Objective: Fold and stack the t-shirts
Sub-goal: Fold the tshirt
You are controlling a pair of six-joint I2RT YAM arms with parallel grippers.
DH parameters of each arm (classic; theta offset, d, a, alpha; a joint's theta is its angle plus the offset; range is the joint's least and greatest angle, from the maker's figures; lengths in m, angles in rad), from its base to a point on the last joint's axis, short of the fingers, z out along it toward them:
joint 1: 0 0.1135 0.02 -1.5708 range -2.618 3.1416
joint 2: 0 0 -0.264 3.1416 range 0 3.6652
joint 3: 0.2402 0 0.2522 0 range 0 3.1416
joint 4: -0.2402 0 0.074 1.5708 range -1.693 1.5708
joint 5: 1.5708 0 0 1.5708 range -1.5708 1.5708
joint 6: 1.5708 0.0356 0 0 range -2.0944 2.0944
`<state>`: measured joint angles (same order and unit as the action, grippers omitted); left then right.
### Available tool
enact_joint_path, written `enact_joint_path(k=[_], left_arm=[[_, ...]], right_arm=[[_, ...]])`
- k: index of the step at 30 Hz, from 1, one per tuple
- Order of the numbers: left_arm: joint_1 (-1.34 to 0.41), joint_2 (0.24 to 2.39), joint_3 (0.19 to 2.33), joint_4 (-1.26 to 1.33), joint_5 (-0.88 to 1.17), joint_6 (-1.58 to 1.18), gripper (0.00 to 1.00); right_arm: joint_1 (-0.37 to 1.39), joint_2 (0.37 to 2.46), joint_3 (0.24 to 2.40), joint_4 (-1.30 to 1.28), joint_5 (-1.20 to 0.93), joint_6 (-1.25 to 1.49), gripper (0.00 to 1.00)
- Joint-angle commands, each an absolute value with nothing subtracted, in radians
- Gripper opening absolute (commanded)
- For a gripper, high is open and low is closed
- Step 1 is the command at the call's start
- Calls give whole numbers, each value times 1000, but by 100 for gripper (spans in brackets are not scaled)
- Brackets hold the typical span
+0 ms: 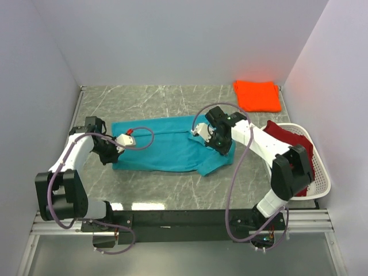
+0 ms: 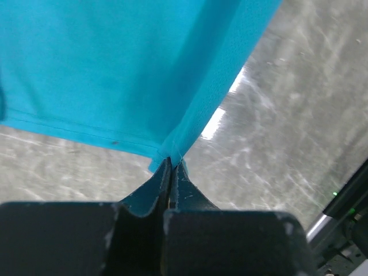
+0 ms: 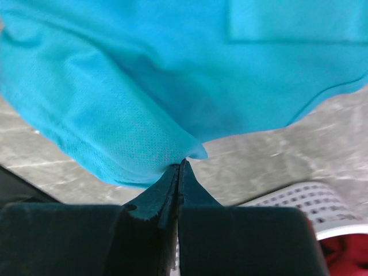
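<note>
At the near edge of the counter (image 1: 172, 190) the two arms rise from their bases and reach inward toward the middle. The left claw (image 2: 171, 163) is clenched on the teal t-shirt (image 1: 167, 146), its fingertips pressed together on a hemmed corner at the shirt's near left end. In the left wrist view the cloth fans up and away from that pinch, with grey marbled counter showing beneath it. The right claw (image 3: 180, 163) is likewise clamped on the same shirt, nipping a small fold of fabric at its right end. There the cloth bulges upward and hangs off the surface.

Between the two claws the teal t-shirt lies stretched left to right across the middle of the counter as a long band, with a sleeve-like flap jutting toward the near right.

To the right, against the side wall, stands a white laundry basket (image 1: 322, 175) with a dark red t-shirt (image 1: 287, 137) heaped inside it and draped over its rim. Farther back, in the far right corner, an orange t-shirt (image 1: 257, 95) lies folded into a neat rectangle, well apart from the teal one.
</note>
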<state>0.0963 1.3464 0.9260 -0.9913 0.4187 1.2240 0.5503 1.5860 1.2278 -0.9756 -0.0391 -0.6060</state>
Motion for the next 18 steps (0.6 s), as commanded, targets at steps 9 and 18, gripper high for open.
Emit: enact_joint_path(k=[9, 18], left_arm=[[127, 1511, 1094, -930, 472, 1177, 1], [137, 1595, 1152, -867, 471, 1149, 1]], right_arm=[[466, 1781, 1532, -1042, -5, -716, 0], [428, 1905, 1703, -1065, 23, -752, 0]])
